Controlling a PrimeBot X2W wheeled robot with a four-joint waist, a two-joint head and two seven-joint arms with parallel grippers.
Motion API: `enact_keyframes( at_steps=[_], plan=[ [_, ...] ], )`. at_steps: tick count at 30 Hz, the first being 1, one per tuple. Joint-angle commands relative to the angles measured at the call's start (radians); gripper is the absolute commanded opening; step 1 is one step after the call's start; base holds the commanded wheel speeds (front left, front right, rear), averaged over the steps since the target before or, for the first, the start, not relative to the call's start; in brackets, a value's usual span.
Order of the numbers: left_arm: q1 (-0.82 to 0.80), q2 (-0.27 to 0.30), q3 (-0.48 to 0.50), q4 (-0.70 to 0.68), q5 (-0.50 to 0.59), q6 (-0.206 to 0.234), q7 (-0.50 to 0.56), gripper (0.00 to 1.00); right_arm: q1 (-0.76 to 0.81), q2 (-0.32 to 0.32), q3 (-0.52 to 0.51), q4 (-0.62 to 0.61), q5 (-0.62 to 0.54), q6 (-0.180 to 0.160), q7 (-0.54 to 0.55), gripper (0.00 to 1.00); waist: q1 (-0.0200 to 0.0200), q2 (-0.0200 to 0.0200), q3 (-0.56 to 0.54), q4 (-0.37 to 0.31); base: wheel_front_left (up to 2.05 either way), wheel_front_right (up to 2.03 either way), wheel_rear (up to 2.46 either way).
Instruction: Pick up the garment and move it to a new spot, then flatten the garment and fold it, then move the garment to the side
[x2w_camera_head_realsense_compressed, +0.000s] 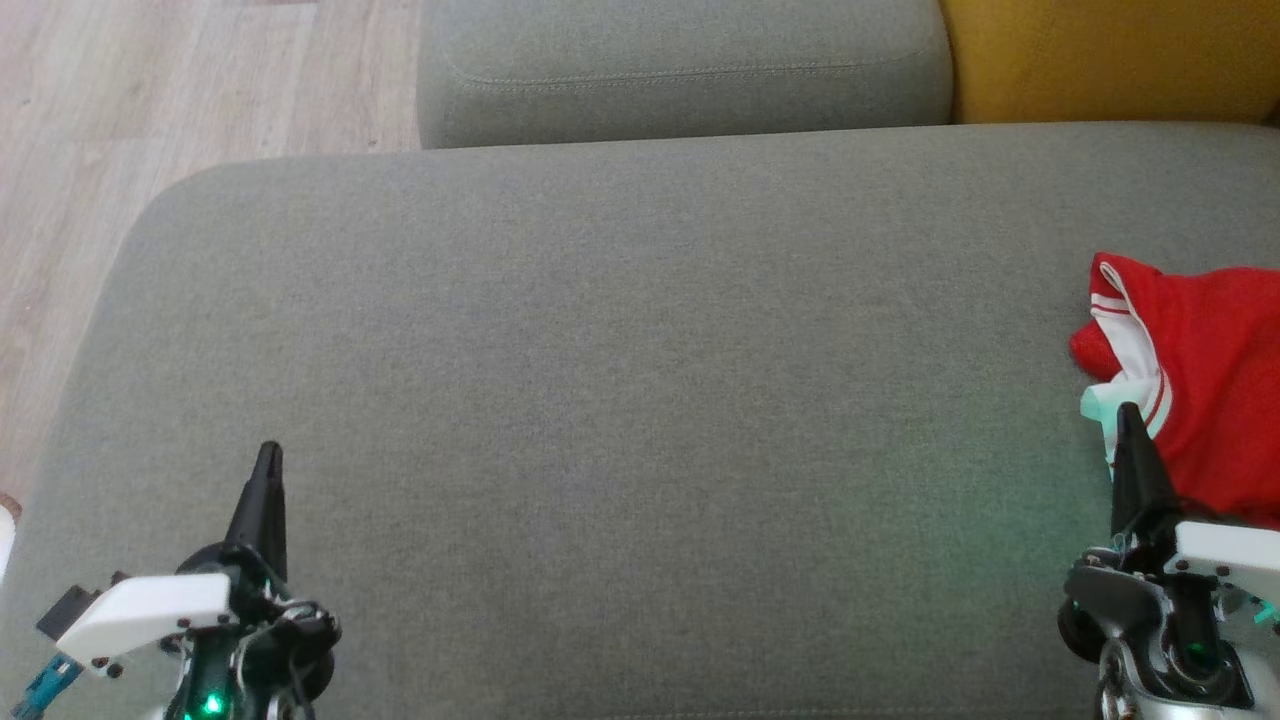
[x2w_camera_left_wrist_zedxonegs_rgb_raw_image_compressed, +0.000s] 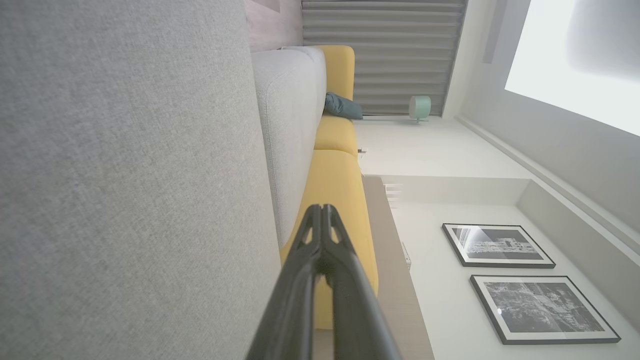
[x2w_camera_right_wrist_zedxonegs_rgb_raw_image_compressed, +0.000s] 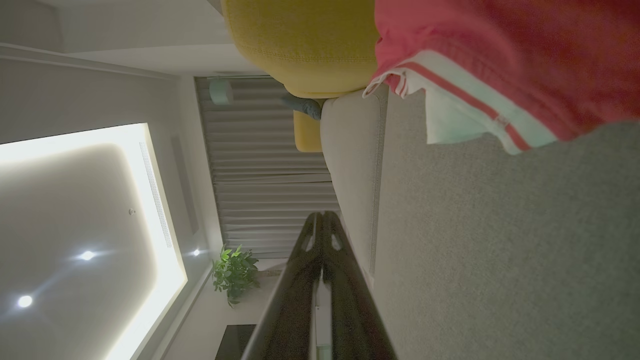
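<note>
Low at the front, my left end effector (x2w_camera_head_realsense_compressed: 268, 452) and my right end effector (x2w_camera_head_realsense_compressed: 1128, 410) point forward over the grey seat cushion (x2w_camera_head_realsense_compressed: 600, 380). Each has its two dark fingers pressed together with nothing between them. The garment (x2w_camera_head_realsense_compressed: 1215, 370), red with white striped trim, lies crumpled on that cushion at my far right. My right end effector's tip sits just beside its white hem, and my left one is well apart from it. Behind the seat are a grey back cushion (x2w_camera_head_realsense_compressed: 680, 70) and a yellow cushion (x2w_camera_head_realsense_compressed: 1100, 55), with wooden floor (x2w_camera_head_realsense_compressed: 150, 120) to my left.
</note>
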Motion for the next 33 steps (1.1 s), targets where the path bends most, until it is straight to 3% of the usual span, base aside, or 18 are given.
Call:
enact_keyframes(
  at_steps=[1, 33],
  plan=[
    [-0.059, 0.015, 0.036, -0.039, -0.009, -0.007, 0.008, 0.0, -0.021, -0.007, 0.02, -0.042, 0.01, 0.004, 0.006, 0.0, 0.0, 0.0, 0.0, 0.0, 0.0, 0.0, 0.0],
    [-0.059, 0.015, 0.036, -0.039, -0.009, -0.007, 0.008, 0.0, -0.021, -0.007, 0.021, -0.042, 0.01, 0.004, 0.006, 0.0, 0.0, 0.0, 0.0, 0.0, 0.0, 0.0, 0.0]
  ],
)
